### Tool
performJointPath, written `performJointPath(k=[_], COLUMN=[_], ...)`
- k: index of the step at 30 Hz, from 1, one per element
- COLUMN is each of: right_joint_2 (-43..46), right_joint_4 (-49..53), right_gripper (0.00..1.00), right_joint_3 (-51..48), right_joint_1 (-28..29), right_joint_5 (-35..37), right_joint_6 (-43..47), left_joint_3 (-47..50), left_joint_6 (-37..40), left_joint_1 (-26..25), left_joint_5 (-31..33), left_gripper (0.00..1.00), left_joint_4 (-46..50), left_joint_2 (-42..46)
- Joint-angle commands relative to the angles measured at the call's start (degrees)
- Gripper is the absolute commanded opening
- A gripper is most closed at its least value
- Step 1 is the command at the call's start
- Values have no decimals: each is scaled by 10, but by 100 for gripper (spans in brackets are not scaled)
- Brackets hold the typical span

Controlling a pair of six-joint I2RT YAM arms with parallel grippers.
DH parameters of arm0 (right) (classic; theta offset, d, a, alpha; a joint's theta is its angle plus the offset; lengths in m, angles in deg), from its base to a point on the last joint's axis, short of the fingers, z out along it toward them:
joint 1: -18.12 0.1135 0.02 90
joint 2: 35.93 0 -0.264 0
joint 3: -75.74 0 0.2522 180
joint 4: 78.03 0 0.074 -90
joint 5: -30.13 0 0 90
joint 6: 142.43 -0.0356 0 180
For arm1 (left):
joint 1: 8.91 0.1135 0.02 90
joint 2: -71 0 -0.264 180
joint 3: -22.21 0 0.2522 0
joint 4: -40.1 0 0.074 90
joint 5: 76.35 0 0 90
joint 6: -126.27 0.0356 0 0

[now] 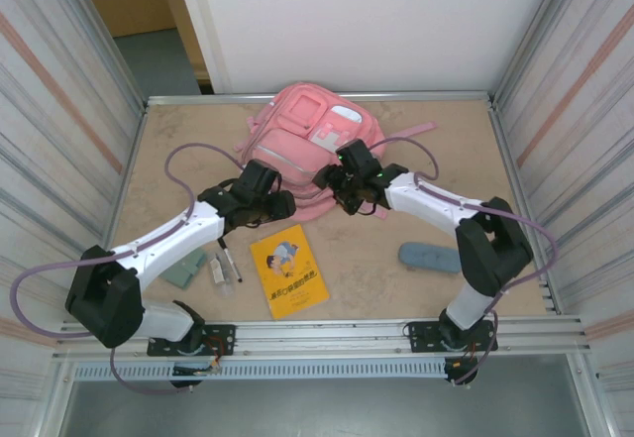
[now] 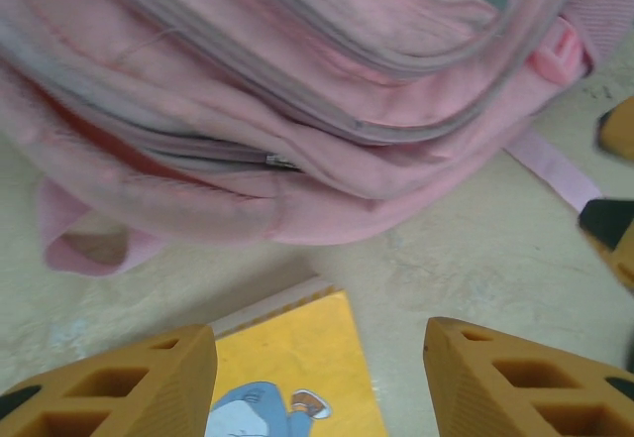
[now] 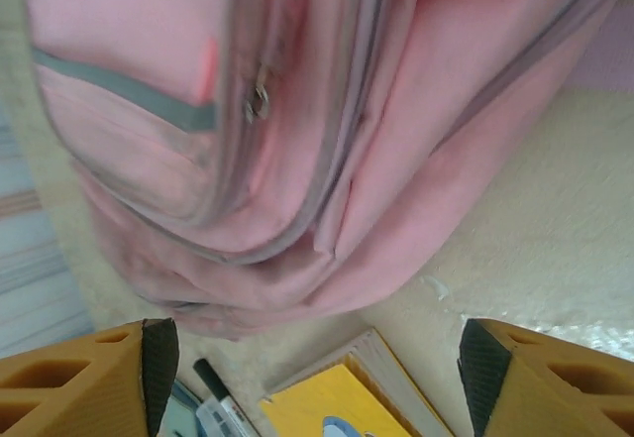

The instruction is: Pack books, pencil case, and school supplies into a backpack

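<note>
The pink backpack (image 1: 302,125) lies at the back middle of the table, a grey zip partly open along the near side. My left gripper (image 1: 285,205) hovers at the bag's near left edge. It is open with nothing between its orange fingers (image 2: 129,387), above the top corner of the yellow book (image 2: 297,368). My right gripper (image 1: 334,185) is at the bag's near right edge, open wide and empty, its pads (image 3: 158,358) apart from the fabric (image 3: 297,160). The book (image 1: 287,271) lies flat in front. The blue-grey pencil case (image 1: 429,257) rests to the right.
Left of the book lie a black marker (image 1: 230,264), a small pale stick (image 1: 216,271) and a grey-green block (image 1: 185,267). The marker (image 3: 213,392) also appears beside the book (image 3: 337,402). A metal frame rings the table. A pink strap (image 2: 555,164) trails on the table.
</note>
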Motion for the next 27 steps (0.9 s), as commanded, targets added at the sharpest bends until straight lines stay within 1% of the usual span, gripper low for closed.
performJointPath(k=[1, 7, 8, 9, 10, 11, 12, 14, 15, 16, 19, 22, 27], right_joint_2=[-56, -136, -150, -160, -164, -165, -159, -142, -130, -121, -98, -83, -61], right_joint_4=[-15, -53, -66, -89, -103, -122, -142, -145, -142, -139, -142, -133, -127], right_gripper=[72, 70, 66, 59, 48, 33, 22, 6, 2, 0, 0, 0, 0], right_joint_3=[45, 89, 90, 87, 83, 76, 67, 64, 65, 65, 69, 88, 107], right_joint_1=[18, 29, 27, 24, 22, 20, 19, 20, 20, 21, 20, 18, 13], right_joint_5=[-22, -16, -21, -26, -28, -30, -28, -16, -10, -7, -9, -19, -25], right_joint_6=[-38, -78, -88, -98, -105, -111, -109, -96, -89, -85, -78, -66, -50], left_joint_3=[14, 35, 38, 38, 39, 40, 44, 48, 45, 42, 31, 24, -23], left_joint_6=[-6, -4, -6, -7, -7, -6, -5, -3, -2, 1, 7, 9, 22], left_joint_1=[14, 24, 26, 28, 28, 29, 28, 29, 29, 30, 28, 26, 19], left_joint_5=[1, 8, 3, -1, -4, -8, -10, -10, -12, -17, -35, -38, -40], left_gripper=[57, 58, 57, 57, 57, 57, 57, 57, 57, 57, 58, 58, 58], left_joint_4=[14, 11, 8, 7, 8, 7, 5, 2, 1, 2, -10, -34, -37], left_joint_2=[27, 51, 51, 50, 50, 51, 52, 56, 56, 55, 52, 38, 1])
